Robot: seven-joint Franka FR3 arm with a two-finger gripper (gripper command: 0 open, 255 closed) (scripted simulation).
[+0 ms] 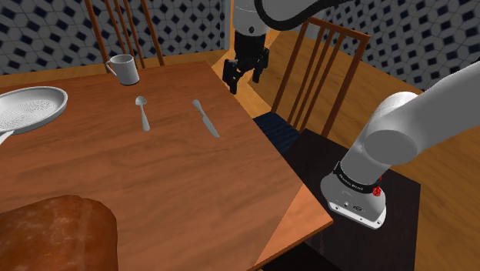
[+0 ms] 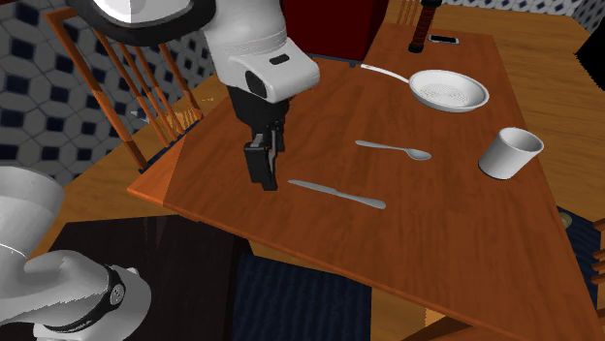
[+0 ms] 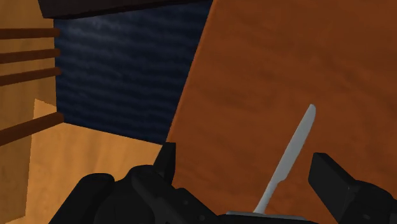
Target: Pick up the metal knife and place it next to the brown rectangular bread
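So right now your gripper is hovering over the right edge of the table in the shoulder view, with the fingers standing clearly apart and clasping nothing. The knife is lying flat on the wood, near the gripper toward the shoulder view's left. The spoon is lying roughly parallel further left, and the mug is sitting beyond that on the far side. In the wrist view the knife is running up between the two fingers, but nothing is touching it. The bread is sitting at the near left corner, well apart from the knife you're aiming for, so I'm guessing you're only at the approach stage. On handling: it's looking like a thin, stiff, light bit of cutlery with a smooth grey finish. I'm expecting it to be slippery and lying so low that your fingertips are going to be brushing the tabletop to catch its edges. I'd be going for the end nearest the gripper, which is looking like the handle to me, or closer to the middle so it isn't tipping. Be closing across its narrow width, not along its length. A skewed pinch is probably going to spin it or squirt it out. There's also a white pan sitting on the left, beyond the bread, so be minding that when you're picking a landing spot.
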